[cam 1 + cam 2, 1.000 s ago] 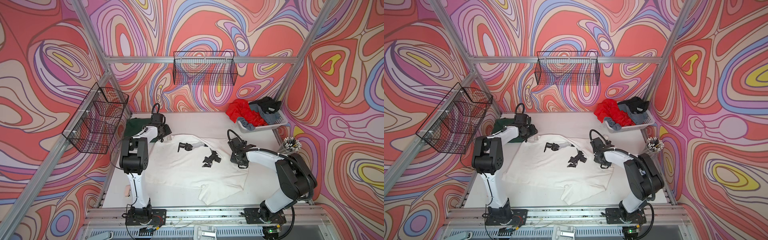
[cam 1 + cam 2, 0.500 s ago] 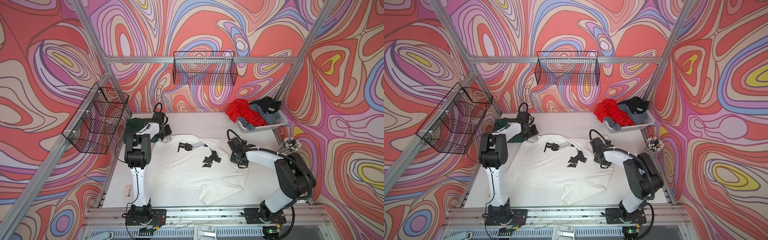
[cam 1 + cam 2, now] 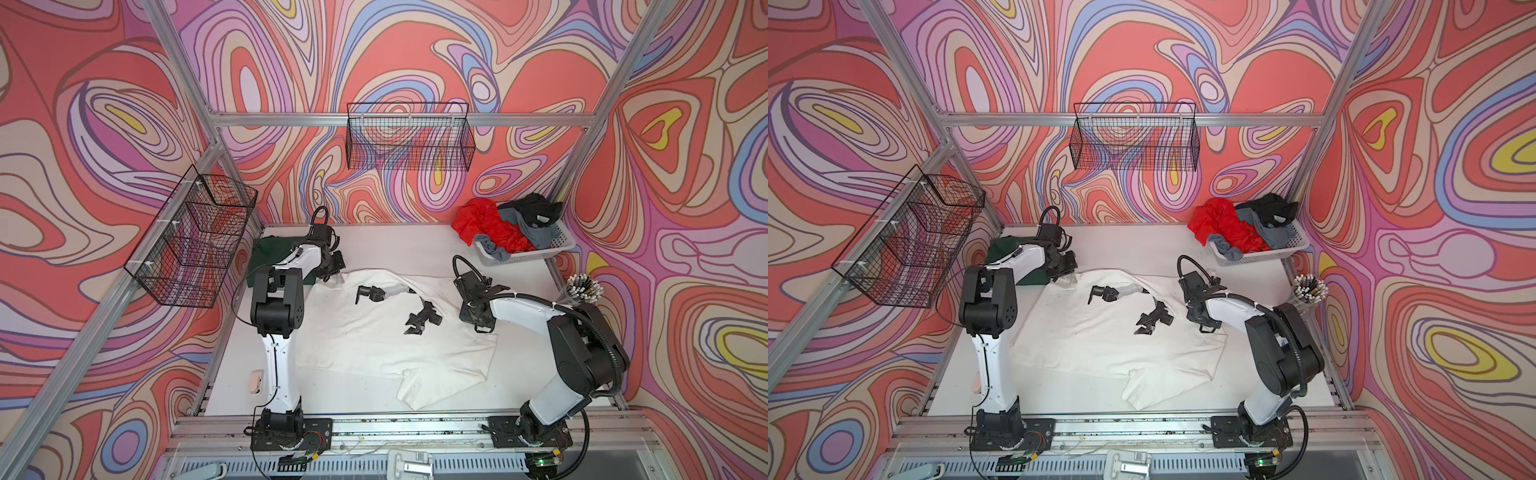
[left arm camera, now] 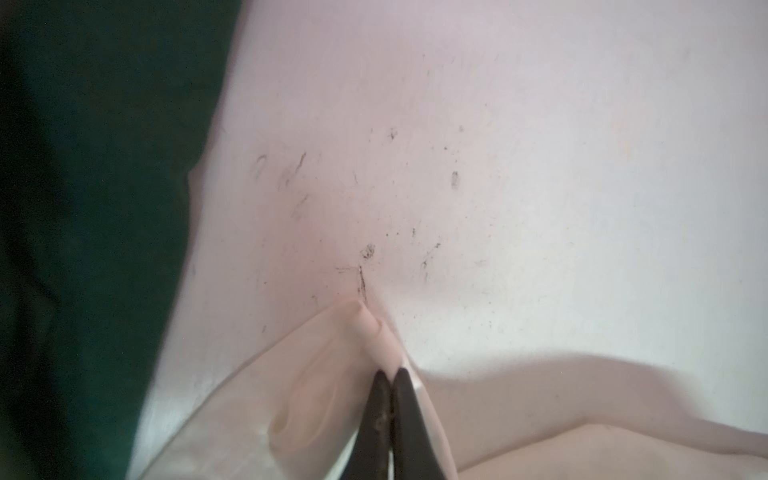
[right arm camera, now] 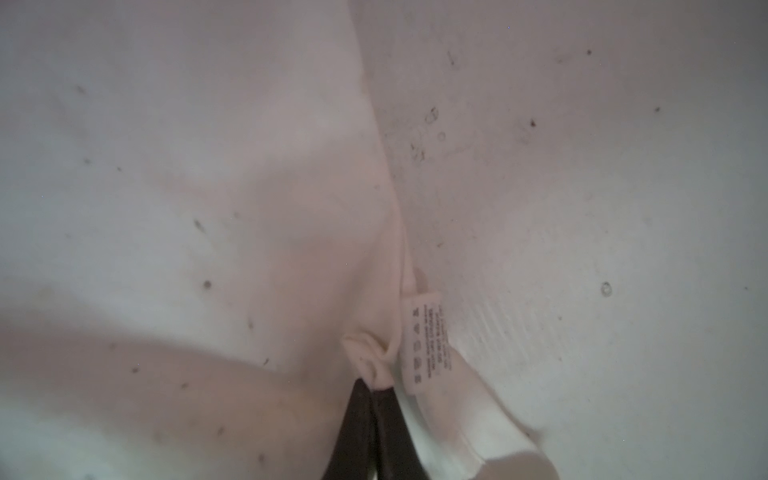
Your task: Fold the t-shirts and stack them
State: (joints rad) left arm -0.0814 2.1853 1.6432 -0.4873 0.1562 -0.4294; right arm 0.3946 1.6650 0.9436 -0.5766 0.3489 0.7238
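Newly closed, left tool (image 4: 385, 376) pinches white shirt (image 3: 374, 345) at far-left corner; right tool (image 5: 371, 384), shut, grips opposite edge. Shirt lies sideways between both tools.

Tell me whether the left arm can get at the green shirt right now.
Probably yes for reach: the green shirt lies right beside the left gripper, with nothing between them. But that gripper is shut on an edge of the white shirt, so it would have to let go first.
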